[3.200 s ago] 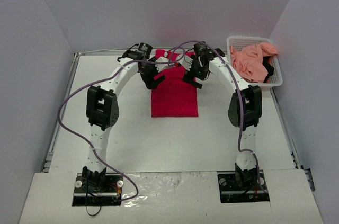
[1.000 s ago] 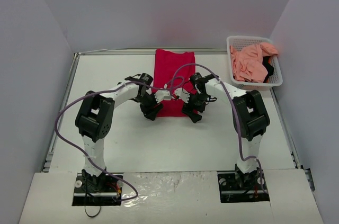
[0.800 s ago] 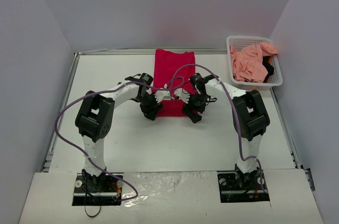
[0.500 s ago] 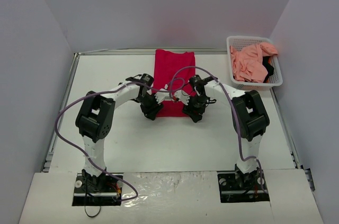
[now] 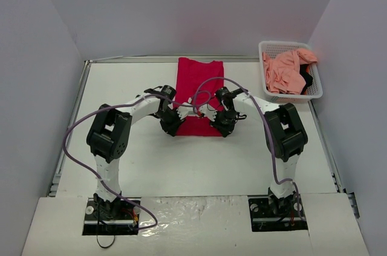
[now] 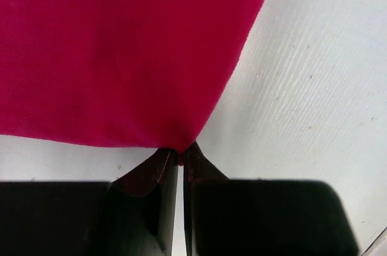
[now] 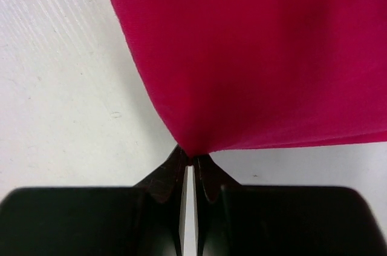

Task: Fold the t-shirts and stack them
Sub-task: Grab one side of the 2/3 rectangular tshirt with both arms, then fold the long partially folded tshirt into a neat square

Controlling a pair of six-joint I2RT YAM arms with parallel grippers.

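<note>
Left fingers (image 6: 151, 174) and right fingers (image 7: 166, 180) clamp the red t-shirt's (image 5: 198, 80) two near-edge corners.

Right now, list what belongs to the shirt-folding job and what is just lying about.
Job:
- crimson t-shirt, near corners pinched by left gripper and right gripper
- pink t-shirt
- black garment

Lying about:
- white basket, holding the pink and black pieces

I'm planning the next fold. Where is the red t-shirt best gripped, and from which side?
By its two near hem corners, coming in low from the near side. The red t-shirt lies flat as a long strip running front to back, leaving those corners free. The left gripper and right gripper are each shut on one.
</note>
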